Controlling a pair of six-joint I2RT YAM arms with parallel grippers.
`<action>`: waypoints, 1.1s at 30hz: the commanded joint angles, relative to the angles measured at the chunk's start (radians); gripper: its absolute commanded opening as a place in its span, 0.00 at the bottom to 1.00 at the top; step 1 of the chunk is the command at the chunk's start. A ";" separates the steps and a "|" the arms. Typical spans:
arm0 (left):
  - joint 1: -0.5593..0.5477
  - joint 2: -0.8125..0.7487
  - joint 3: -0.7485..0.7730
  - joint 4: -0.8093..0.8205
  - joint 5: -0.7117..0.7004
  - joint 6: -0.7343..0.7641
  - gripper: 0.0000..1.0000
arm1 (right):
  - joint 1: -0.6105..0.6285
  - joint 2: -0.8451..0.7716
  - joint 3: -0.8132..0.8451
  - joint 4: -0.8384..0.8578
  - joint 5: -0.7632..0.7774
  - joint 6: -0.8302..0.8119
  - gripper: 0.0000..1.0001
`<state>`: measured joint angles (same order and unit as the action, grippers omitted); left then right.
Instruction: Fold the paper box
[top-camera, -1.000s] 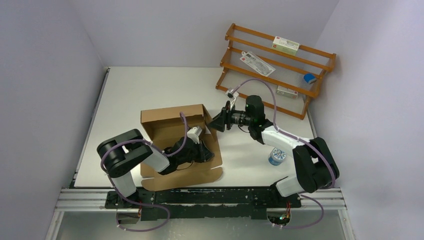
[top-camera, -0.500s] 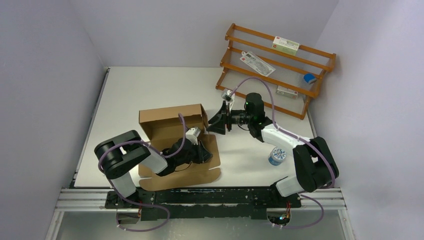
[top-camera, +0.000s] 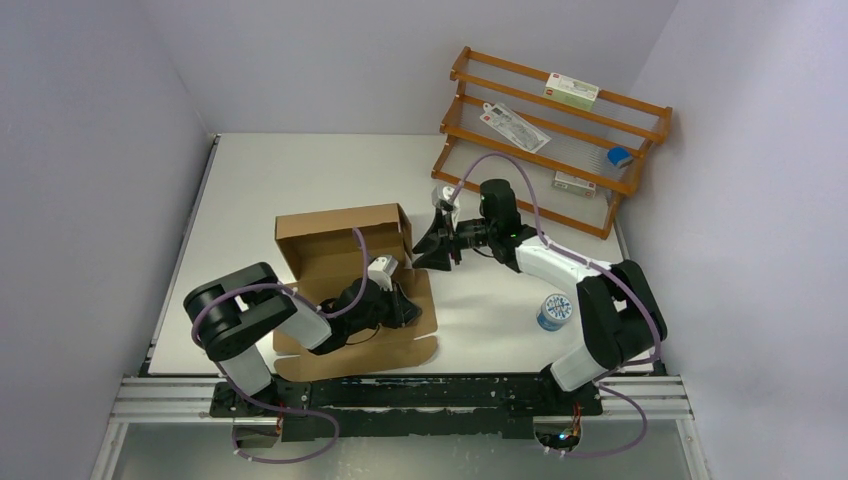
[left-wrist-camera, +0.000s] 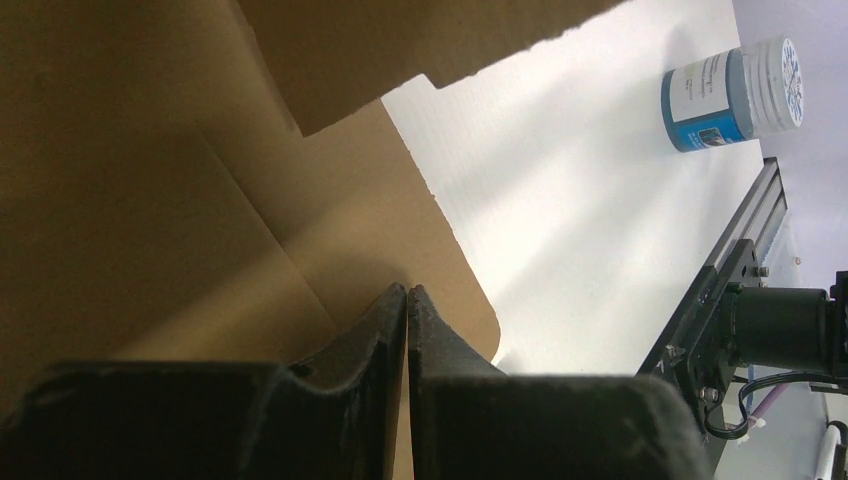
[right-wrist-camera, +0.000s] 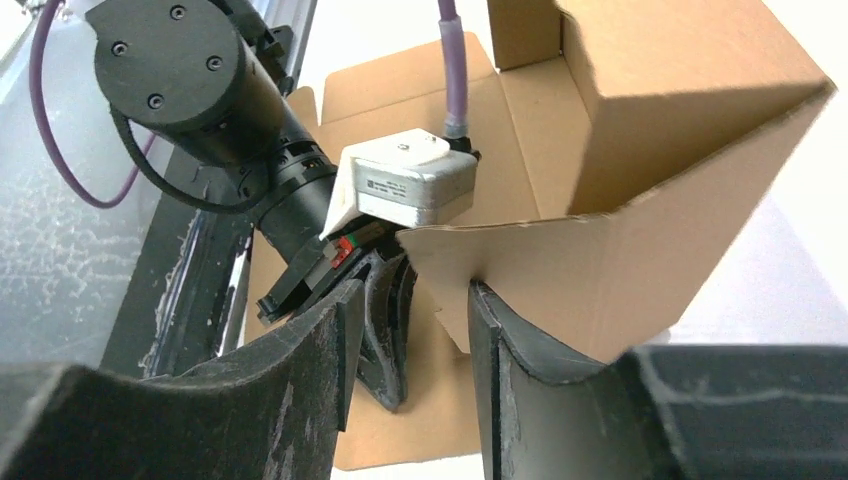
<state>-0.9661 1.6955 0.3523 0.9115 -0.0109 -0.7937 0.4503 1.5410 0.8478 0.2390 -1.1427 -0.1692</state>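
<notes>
The paper box (top-camera: 335, 235) is a brown cardboard mailer, partly raised: its back and side walls stand, and its front panel (top-camera: 395, 340) lies flat toward me. My left gripper (top-camera: 408, 305) is shut, its tips (left-wrist-camera: 407, 290) pressed down on that flat panel (left-wrist-camera: 150, 200). My right gripper (top-camera: 430, 248) is at the box's right side, open. In the right wrist view a rounded side flap (right-wrist-camera: 560, 260) of the box (right-wrist-camera: 640, 130) reaches between my right gripper's (right-wrist-camera: 412, 290) fingers. The flap's edge rests against the right finger (right-wrist-camera: 520, 360). The left finger is apart from it.
A small round blue-and-white tin (top-camera: 554, 312) stands on the table right of the box, also in the left wrist view as the tin (left-wrist-camera: 735, 90). An orange wooden rack (top-camera: 530, 160) with small white cartons (top-camera: 571, 91) stands at the back right. The metal rail (top-camera: 400, 395) runs along the near edge.
My right gripper has moved left up to the box's side flap and its jaws have narrowed a little. The box and my left arm have shifted slightly left.
</notes>
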 joint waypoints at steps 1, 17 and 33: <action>-0.003 0.002 -0.001 0.020 -0.011 0.025 0.12 | 0.015 0.008 0.055 -0.088 -0.066 -0.155 0.48; -0.004 0.006 -0.004 0.024 -0.002 0.031 0.12 | 0.023 0.005 0.016 0.062 0.234 -0.376 0.22; -0.003 0.019 0.009 0.032 0.019 0.043 0.12 | 0.068 0.086 0.048 0.134 0.271 -0.311 0.50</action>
<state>-0.9661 1.7000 0.3523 0.9199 -0.0105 -0.7769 0.4828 1.5967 0.8711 0.3382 -0.8810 -0.4938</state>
